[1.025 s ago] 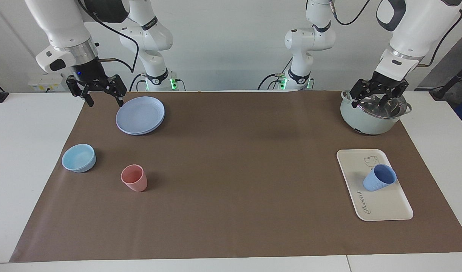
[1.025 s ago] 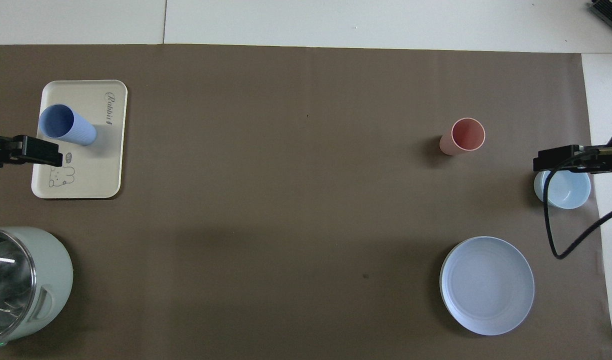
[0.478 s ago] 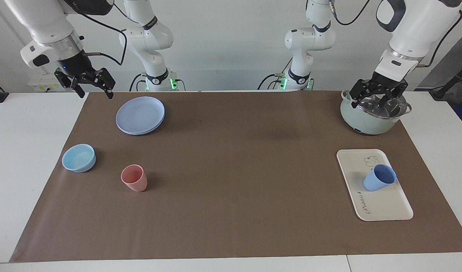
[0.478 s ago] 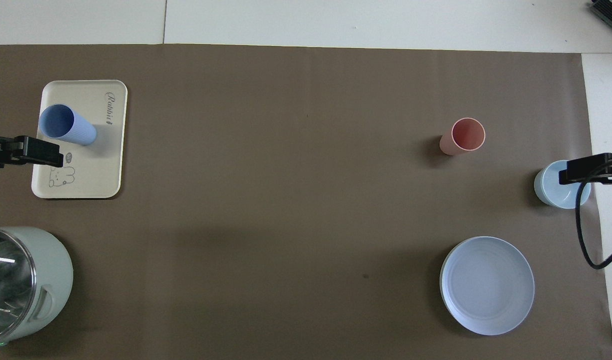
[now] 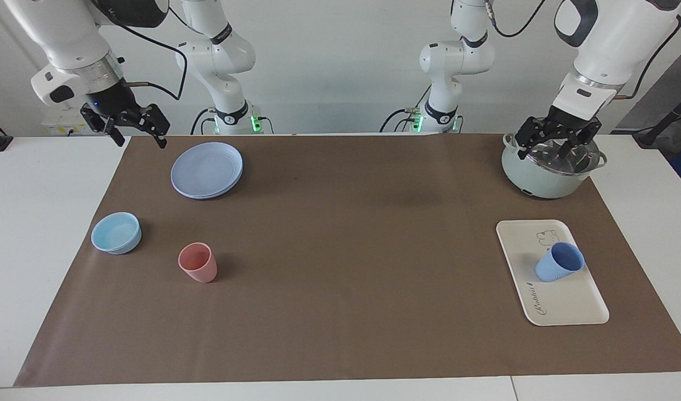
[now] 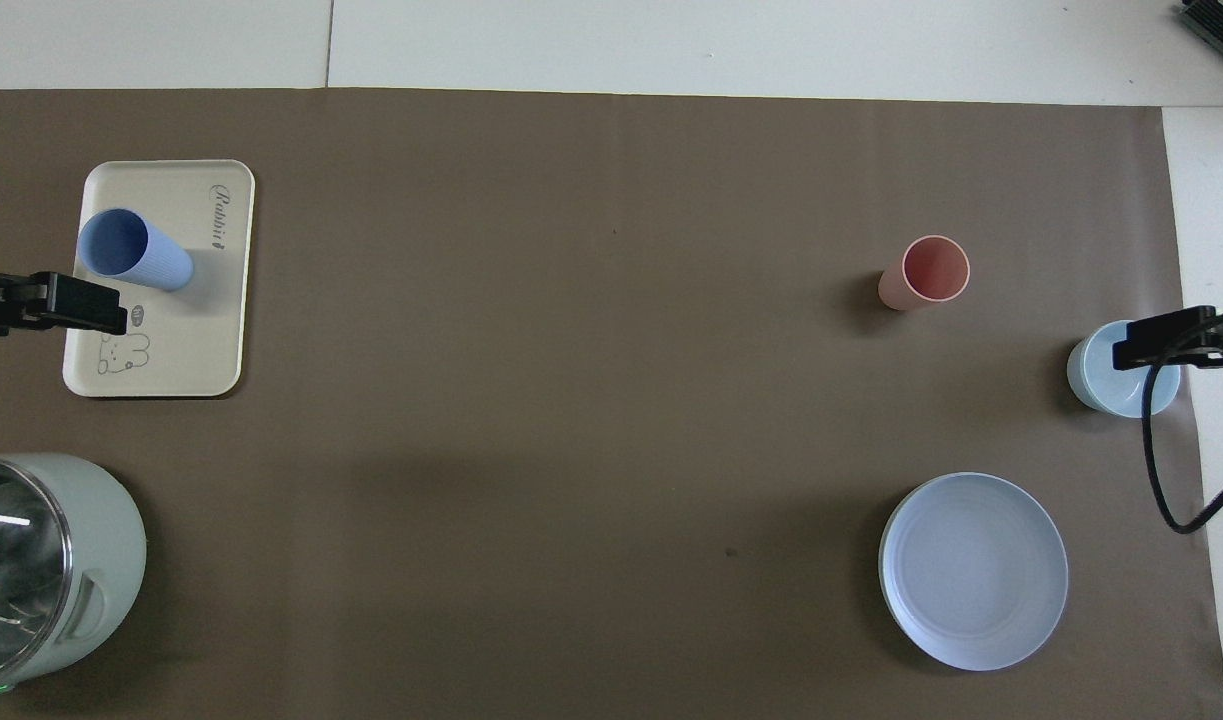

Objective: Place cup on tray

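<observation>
Periwinkle-blue plastic cup (image 5: 559,262) is seen standing on the cream-white rectangular tray (image 5: 563,303), at the left arm's end of the table. The left pincer (image 5: 557,149) is held spread and empty near the tray. The right pincer (image 5: 134,135) is raised, spread, empty, near the pale-blue bowl (image 5: 206,169).

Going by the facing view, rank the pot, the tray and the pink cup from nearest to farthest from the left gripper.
1. Tray: near the open left gripper, at the left arm's end of the table, with the blue cup on it.
2. Pot: same end, closer to the robots.
3. Pink cup: toward the right arm's end.
</observation>
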